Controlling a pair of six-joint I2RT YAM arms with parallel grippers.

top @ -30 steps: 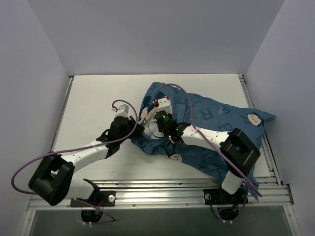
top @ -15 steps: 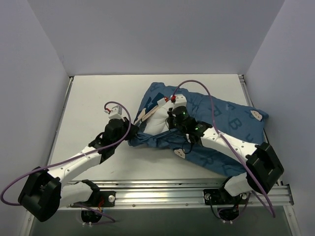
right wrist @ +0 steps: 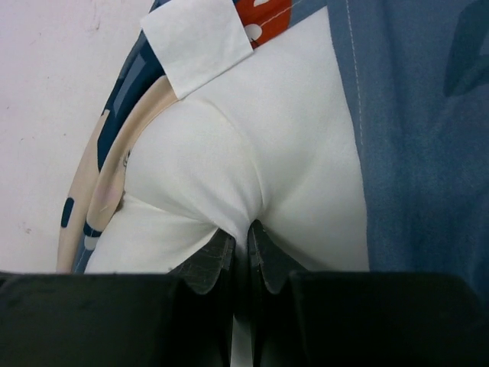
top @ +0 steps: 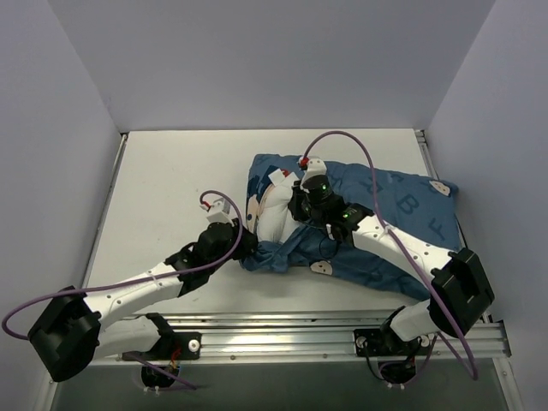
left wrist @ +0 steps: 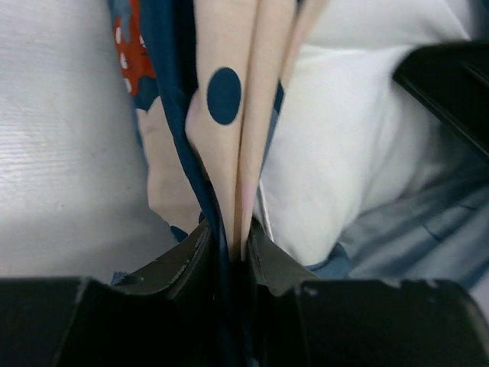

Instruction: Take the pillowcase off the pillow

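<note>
pillow [top: 276,221] lies mid-tabletop [top: 171,171], white end poking out of pillowcase [top: 394,205]. left arm stretched low, fwd & right; left pincer [left wrist: 233,243] nipped tight on pillowcase hem. right arm bent leftward; right pincer [right wrist: 243,243] pinching pillow cloth.

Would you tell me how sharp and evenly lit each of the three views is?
Top external view: soft, even light, sharp throughout, faint shadows under the arms. Left wrist view: the pillowcase folds are slightly out of focus, so close to the lens. Right wrist view: the pillow is bright, creases crisp; the dark fingers lose detail.
</note>
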